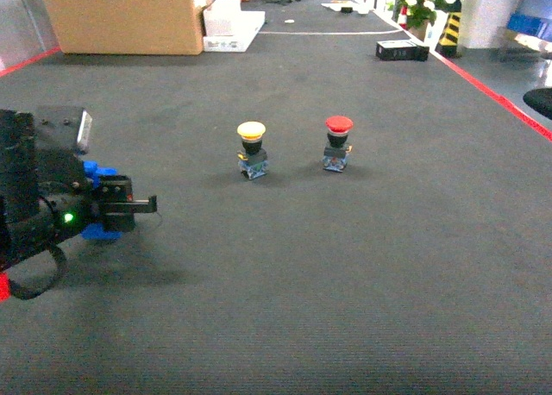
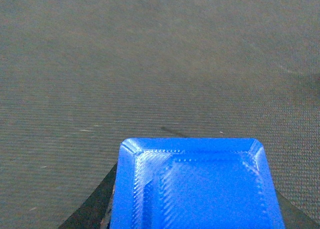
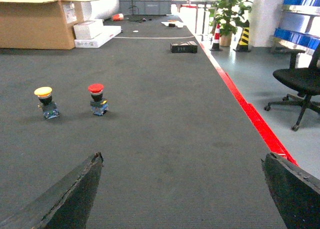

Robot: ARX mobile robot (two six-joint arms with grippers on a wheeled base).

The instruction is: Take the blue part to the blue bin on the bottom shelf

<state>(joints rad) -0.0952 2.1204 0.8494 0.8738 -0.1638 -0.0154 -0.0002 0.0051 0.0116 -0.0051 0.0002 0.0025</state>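
My left gripper [image 1: 122, 207] is shut on the blue part [image 1: 97, 172] at the left edge of the head view, just above the dark tabletop. In the left wrist view the blue part [image 2: 192, 186] fills the bottom middle, with a black finger [image 2: 92, 211] showing beside it. My right gripper [image 3: 182, 158] is open with nothing between its fingers, and it does not show in the head view. Blue crates [image 3: 295, 35] stand on a steel rack [image 3: 300, 9] far to the right. I cannot tell which of them is the blue bin or which level is the bottom shelf.
A yellow-capped push-button [image 1: 251, 149] and a red-capped push-button [image 1: 337, 142] stand on the table ahead. A cardboard box [image 1: 121, 15] and white boxes [image 1: 231, 26] sit at the back left. A red line along the table's edge, an office chair [image 3: 300, 84] and a potted plant [image 3: 227, 14] lie to the right.
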